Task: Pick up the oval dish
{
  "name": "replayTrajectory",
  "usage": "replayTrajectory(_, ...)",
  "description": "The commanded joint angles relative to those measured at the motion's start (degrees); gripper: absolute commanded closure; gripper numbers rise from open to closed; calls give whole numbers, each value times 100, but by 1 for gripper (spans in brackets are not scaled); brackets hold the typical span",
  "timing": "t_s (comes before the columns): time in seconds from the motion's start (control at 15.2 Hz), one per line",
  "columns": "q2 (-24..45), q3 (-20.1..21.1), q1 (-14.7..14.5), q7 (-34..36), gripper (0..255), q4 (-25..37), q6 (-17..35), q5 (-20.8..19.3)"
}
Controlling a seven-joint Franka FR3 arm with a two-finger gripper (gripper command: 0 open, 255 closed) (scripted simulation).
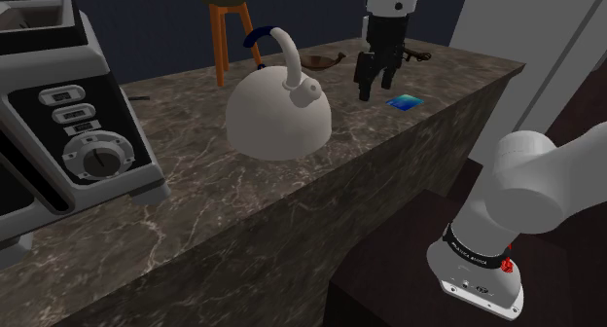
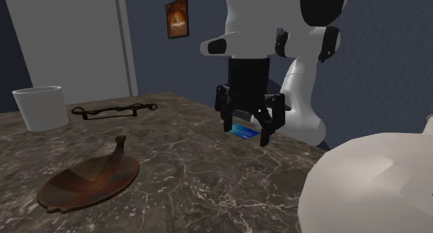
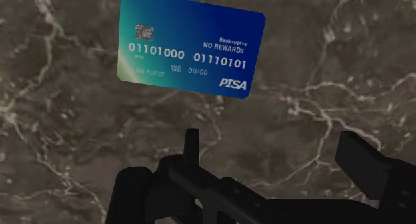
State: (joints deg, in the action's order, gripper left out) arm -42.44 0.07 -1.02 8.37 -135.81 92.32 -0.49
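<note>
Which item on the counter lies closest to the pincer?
The blue bank card, flat right by the open pincer; the brown oval dish and white kettle sit farther off.

Card [image 2: 244, 131] lies on tabletop [image 2: 187, 176] just beside claw [image 2: 246, 134]; dish [image 2: 89, 183] to second exterior view's left of card, kettle [image 2: 375, 186] to its right.

One marble counter [image 1: 243, 199], one brown oval dish [image 2: 89, 182], one white kettle [image 1: 277, 111], one blue bank card [image 3: 190, 49], one thin black tool [image 2: 114, 111], one white tub [image 2: 40, 107], one grey appliance [image 1: 68, 130], one orange stool [image 1: 233, 38], one framed picture [image 2: 177, 16]
</note>
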Motion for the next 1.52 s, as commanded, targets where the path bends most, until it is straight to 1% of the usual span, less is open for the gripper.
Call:
replayTrajectory(0.0, 0, 0, 0, 0, 0, 0, 0, 0)
replayTrajectory(0.33, 690, -494, 134, -365, 0, 596, 467, 37)
replayTrajectory(0.66, 1416, -987, 201, -765, 0, 1310, 813, 241)
replayTrajectory(0.92, 2029, -1389, 222, -1118, 0, 1970, 989, 534)
replayTrajectory(1.25, 2842, -1888, 255, -1596, 0, 2901, 1056, 1075)
replayTrajectory(1.45, 2805, -1881, 264, -1637, 0, 2634, 1284, 1075)
